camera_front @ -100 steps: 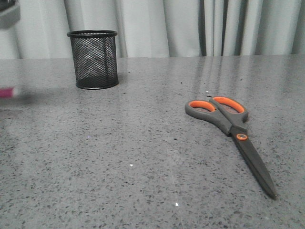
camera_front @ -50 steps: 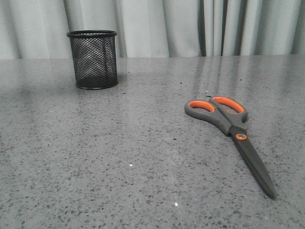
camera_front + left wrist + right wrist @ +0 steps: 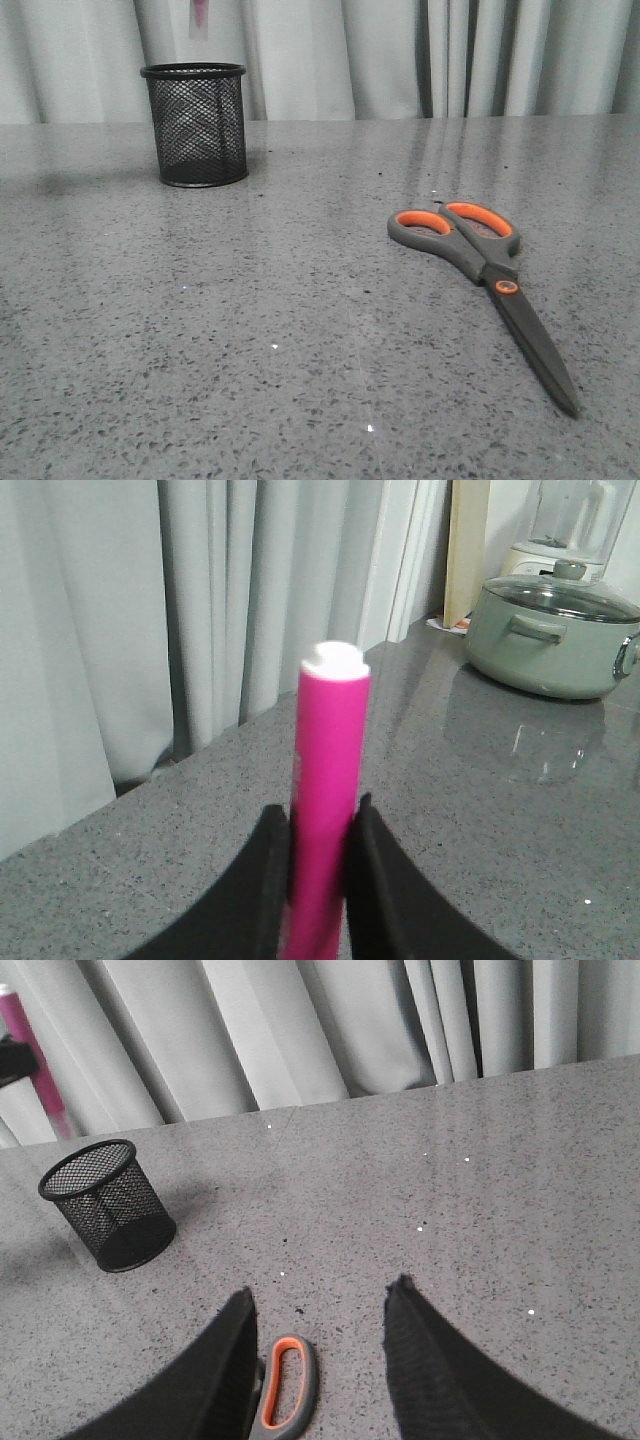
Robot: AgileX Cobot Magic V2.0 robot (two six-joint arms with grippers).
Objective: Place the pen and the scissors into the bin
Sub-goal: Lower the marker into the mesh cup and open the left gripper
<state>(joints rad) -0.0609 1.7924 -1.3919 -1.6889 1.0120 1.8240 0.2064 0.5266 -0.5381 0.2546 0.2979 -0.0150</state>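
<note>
The black mesh bin (image 3: pixel 195 125) stands upright at the far left of the grey table. It also shows in the right wrist view (image 3: pixel 108 1205). My left gripper (image 3: pixel 318 820) is shut on the magenta pen (image 3: pixel 328 780), white cap outward. In the front view only the pen's lower end (image 3: pixel 200 15) shows, at the top edge above the bin. The pen also shows in the right wrist view (image 3: pixel 35 1060), above and behind the bin. The scissors (image 3: pixel 480 270) lie flat at the right, orange loops toward the back. My right gripper (image 3: pixel 320 1295) is open and empty above the scissors' loop (image 3: pixel 285 1390).
A grey curtain (image 3: pixel 400 60) hangs behind the table's far edge. In the left wrist view a pale green pot with a glass lid (image 3: pixel 550 640), a blender (image 3: pixel 565 530) and a wooden board (image 3: pixel 468 550) stand on a counter.
The pen was low at the front view's left edge, then out of view. It now hangs at the top edge above the bin. The scissors and bin have not moved.
</note>
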